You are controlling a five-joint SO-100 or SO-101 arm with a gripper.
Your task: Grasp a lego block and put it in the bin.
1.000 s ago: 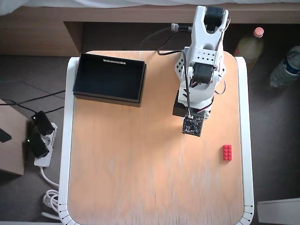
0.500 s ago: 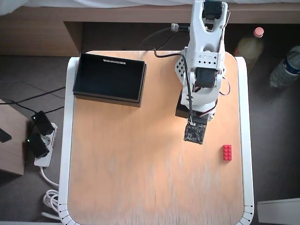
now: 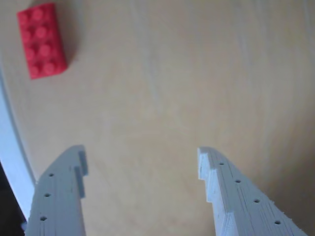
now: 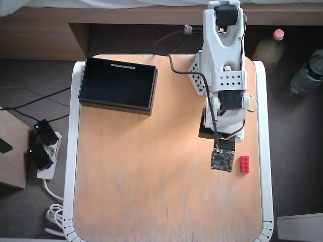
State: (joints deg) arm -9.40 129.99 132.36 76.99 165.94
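Pincer spread over bare table; lego block aside.

Wrist view: camera rides on arm, looks down along jaws at desk from close range; both fingers enter from bottom edge, red lego block in upper left of frame.

Overhead view: fixed camera high above, facing straight down, whole desk inside frame, floor around it.

Shared: lego block and wood patch beside it, right of centre overhead.
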